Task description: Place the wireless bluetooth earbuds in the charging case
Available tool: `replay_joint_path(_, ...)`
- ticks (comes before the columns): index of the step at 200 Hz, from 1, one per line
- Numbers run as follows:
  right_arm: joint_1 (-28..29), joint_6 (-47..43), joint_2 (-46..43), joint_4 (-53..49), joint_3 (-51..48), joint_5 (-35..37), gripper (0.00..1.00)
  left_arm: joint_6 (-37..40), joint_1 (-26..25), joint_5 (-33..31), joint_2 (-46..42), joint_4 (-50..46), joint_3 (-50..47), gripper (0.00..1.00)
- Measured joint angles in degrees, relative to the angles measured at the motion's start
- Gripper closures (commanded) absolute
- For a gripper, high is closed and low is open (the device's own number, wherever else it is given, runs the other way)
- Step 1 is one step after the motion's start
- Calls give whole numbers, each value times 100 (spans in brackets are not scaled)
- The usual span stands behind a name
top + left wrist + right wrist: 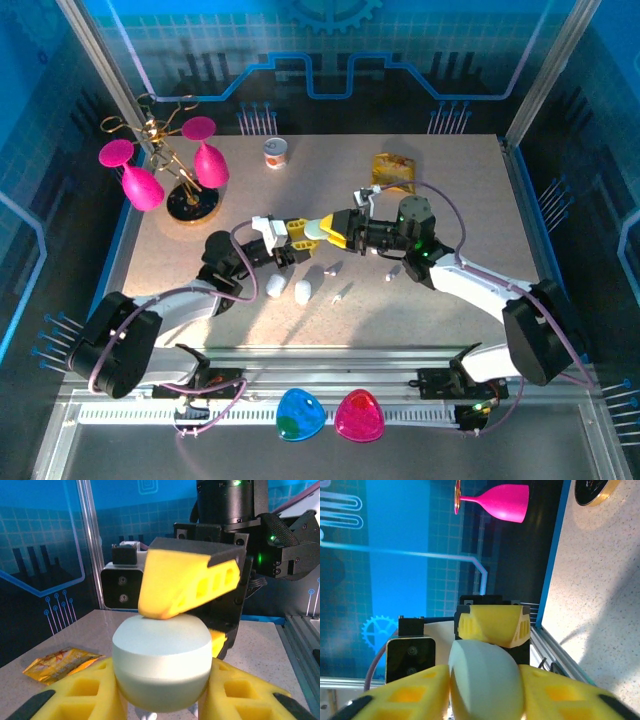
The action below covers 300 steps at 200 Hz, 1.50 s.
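Note:
The pale-green charging case hangs closed above the middle of the table, gripped from both sides. My left gripper is shut on its lower body, one yellow finger on each flank. My right gripper faces it from the right and is shut on the same case; its upper finger presses on the lid. Three tiny white earbuds lie loose on the table below the grippers.
Two white pebble-like cases lie near the earbuds. A stand with pink glasses is at the back left. A small cup and a yellow packet sit at the back. Blue and pink shells rest on the near rail.

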Motion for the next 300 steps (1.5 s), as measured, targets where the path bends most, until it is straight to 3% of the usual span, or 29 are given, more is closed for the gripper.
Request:
replay_joint_path(21, -15, 168, 24, 184, -57, 0, 82, 2, -2, -26, 4, 22, 0, 80)
replay_joint_path(38, -15, 190, 26, 199, -59, 13, 84, 4, -2, -37, 4, 39, 0, 68)
replay_joint_path(68, -105, 24, 26, 192, -136, 22, 84, 28, -42, -149, 4, -9, 0, 12)
replay_joint_path(81, -282, -142, 28, 136, -258, 87, 84, 52, -46, -243, -2, -94, 0, 1)
replay_joint_path(124, -1228, -1062, 372, -662, -372, 581, 84, 111, -50, -756, -251, -1167, 0, 1)
replay_joint_path(161, -1805, -1989, 1224, -1624, -31, 1185, 83, 437, -98, -1073, -568, -2369, 63, 1)
replay_joint_path(214, -1893, -3016, 2496, -2708, 1539, 1899, 82, 868, -295, -1484, -708, -3838, 385, 1)
replay_joint_path(251, -1926, -3580, 3239, -3342, 2487, 2308, 79, 901, -424, -2205, -721, -4518, 474, 1)
replay_joint_path(283, -2028, -3915, 3633, -3849, 2833, 2551, 76, 599, -498, -2859, -721, -4983, 654, 0)
replay_joint_path(300, -2072, -4068, 3652, -4017, 2955, 2643, 69, 269, -546, -3158, -721, -5180, 717, 1)
